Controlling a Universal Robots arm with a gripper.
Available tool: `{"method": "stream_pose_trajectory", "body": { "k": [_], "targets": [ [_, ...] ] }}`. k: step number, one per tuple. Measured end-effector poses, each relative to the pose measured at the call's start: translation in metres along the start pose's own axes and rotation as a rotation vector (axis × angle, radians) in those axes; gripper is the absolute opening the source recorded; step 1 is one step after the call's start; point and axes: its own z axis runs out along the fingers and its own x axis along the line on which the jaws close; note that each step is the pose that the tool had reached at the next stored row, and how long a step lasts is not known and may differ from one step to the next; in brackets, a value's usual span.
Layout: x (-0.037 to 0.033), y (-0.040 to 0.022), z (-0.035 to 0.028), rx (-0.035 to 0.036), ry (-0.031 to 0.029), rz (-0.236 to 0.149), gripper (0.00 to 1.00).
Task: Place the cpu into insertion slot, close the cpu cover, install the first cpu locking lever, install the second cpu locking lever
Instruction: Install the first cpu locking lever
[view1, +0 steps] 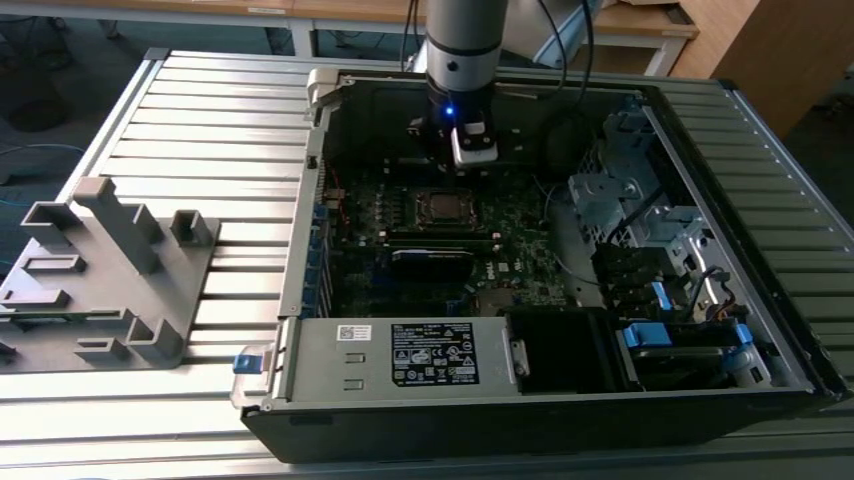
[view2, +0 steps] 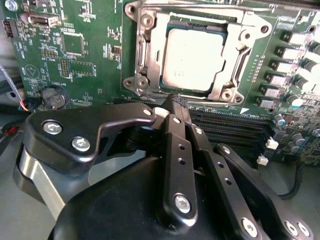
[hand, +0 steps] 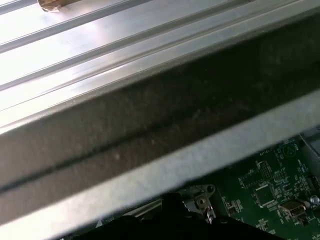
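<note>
One wide slatted table carries everything, and on it lies the open computer case, with a grey plastic fixture well apart at the exterior view's left. My arm reaches down into the case over the green board.

My gripper hangs just beside the insertion slot, apart from it. In the second wrist view its two fingers meet at the tips, so I read it as closed, with nothing between them that I can see.

The cpu cover lies around the slot as a thin metal frame and looks to be down flat, though one edge shows a dark gap, so I cannot say it is fully seated. I cannot tell whether either locking lever is latched.

The cpu sits inside the slot, its dull silver top showing through the cover's cut-out and level with the frame.

As I judge it, the cpu is light and stiff. Its smooth top would slip under pressing fingers, and its underside and the slot's contacts are delicate, so I would take it only by two opposite edges. The cover is thin, springy sheet metal, best pushed on its solid rim rather than over the chip.
</note>
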Motion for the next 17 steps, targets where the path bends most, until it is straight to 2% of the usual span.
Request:
{"method": "stream_pose_trajectory", "body": {
  "k": [4,11,17],
  "targets": [
    [-0.0012,-0.0028,-0.0002,0.0002,-0.0002,0.000,0.10],
    [-0.0012,-0.0029,-0.0003,0.0005,-0.0002,0.000,0.10],
    [-0.0014,-0.0026,-0.0043,0.0004,-0.0002,0.000,0.10]
  ]
}}
